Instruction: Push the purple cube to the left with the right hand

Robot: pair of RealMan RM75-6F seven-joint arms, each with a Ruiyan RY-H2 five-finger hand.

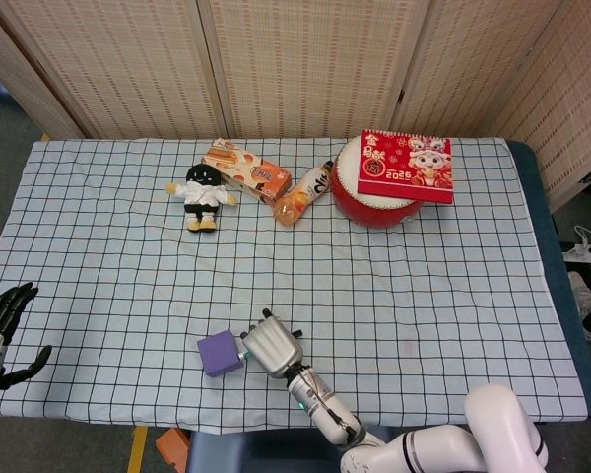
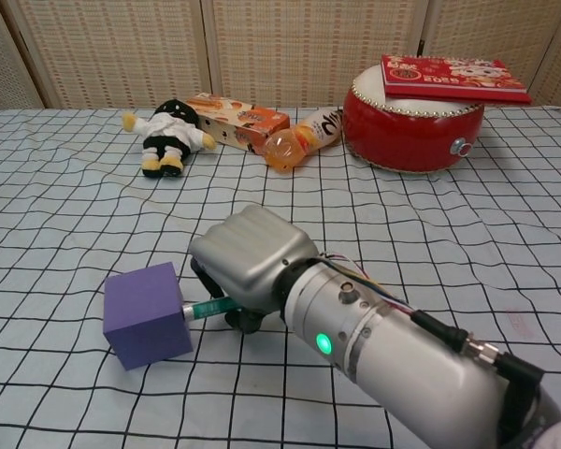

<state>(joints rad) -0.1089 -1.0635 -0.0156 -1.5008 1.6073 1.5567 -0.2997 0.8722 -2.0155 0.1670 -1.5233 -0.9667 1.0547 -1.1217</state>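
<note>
You are working the right hand (image 2: 248, 262) low over the checked tablecloth (image 1: 453, 296) near the front edge of the table, and the purple cube (image 2: 146, 313) is sitting directly to its left, on the cloth. In the chest view the hand is showing you its back, with the fingers curled under and holding a thin green-tipped part, which is reaching from beneath it to the cube's right face and seems to be touching it, though you cannot tell how firmly. The head view is showing the same pairing: right hand (image 1: 269, 347) just beside the purple cube (image 1: 218, 353), the cube on the leftward side. That is the relation your push is depending on, since the cube is lying straight along the direction you want it to travel, so a plain leftward sweep should be carrying it. The left hand (image 1: 2, 320) is resting well apart at the far left edge, fingers spread and empty.
</note>
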